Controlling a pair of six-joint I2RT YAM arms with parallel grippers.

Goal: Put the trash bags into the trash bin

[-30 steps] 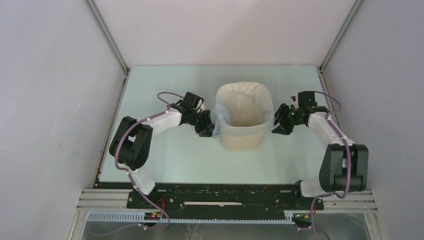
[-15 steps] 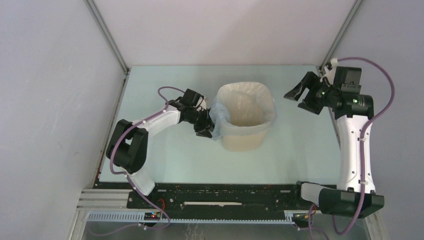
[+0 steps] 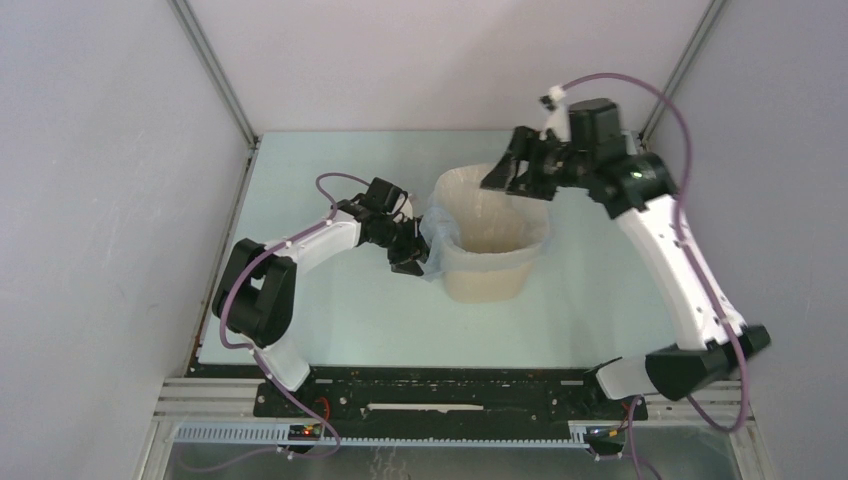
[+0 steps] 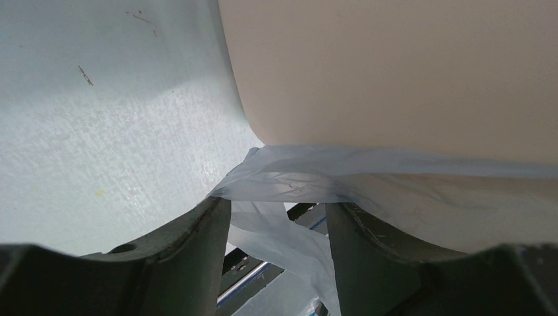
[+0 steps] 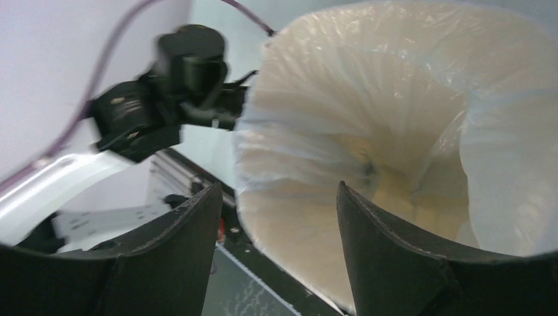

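One pale green worktop (image 3: 330,320) carries everything, with two arms bolted at its 6 o'clock edge. One cream trash bin (image 3: 485,280) stands upright near the middle. One thin pale-blue trash bag (image 3: 437,235) lines it, its inside sunk into the bin and its edge folded out over the rim, bunching most at the bin's 9 o'clock side. Of the two tools, the left tool (image 4: 276,205) sits low against the bin's outer wall at 9 o'clock, its fingers parted with a loose flap of bag film hanging through the gap, not pinched. The right tool (image 5: 278,189) hovers over the rim at about 1 o'clock, pointing into the lined opening, fingers spread and holding nothing. Half a second ago the right arm (image 3: 680,270) was reaching toward the worktop's 2 o'clock corner, well apart from the bin; now it has swung in above it. The left arm (image 3: 300,250), bin and bag lie much as they did.
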